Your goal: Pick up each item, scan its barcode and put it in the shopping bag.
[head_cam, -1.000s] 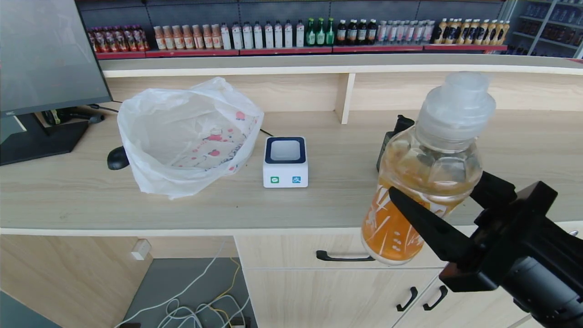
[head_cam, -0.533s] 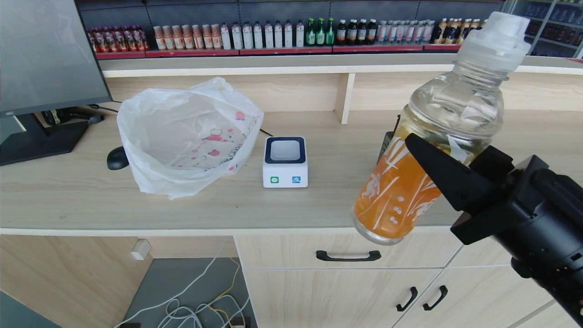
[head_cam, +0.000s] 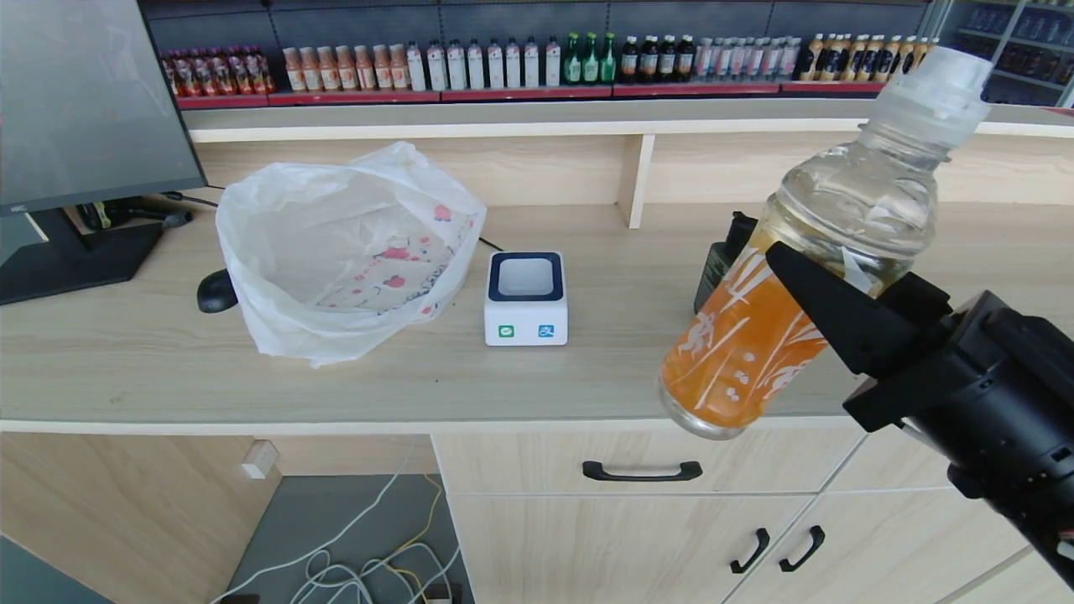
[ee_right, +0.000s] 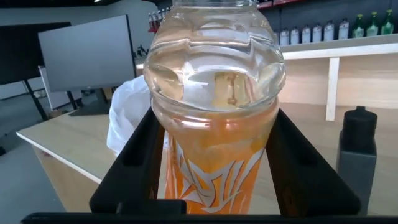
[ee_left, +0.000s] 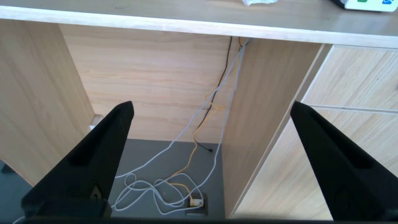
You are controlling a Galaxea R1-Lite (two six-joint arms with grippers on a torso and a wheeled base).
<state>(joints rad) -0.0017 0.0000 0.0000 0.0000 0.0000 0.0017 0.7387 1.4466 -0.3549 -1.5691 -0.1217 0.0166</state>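
Firmly gripped by right fingers (head_cam: 839,319), the tilted bottle (head_cam: 747,335) shows orange label, clear shoulder, pale cap; left fingers (ee_left: 93,165) gape.

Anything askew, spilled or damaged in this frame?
Only the bottle stands out: it is held tilted, cap on, in the right end effector. Nothing is spilled on the counter, and the shopping bag sits open.

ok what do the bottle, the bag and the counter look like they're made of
Bottle: clear glossy plastic, probably; the inside shows through. Bag: thin translucent white plastic film, crinkled. Counter: matte pale wood grain, perhaps laminate.
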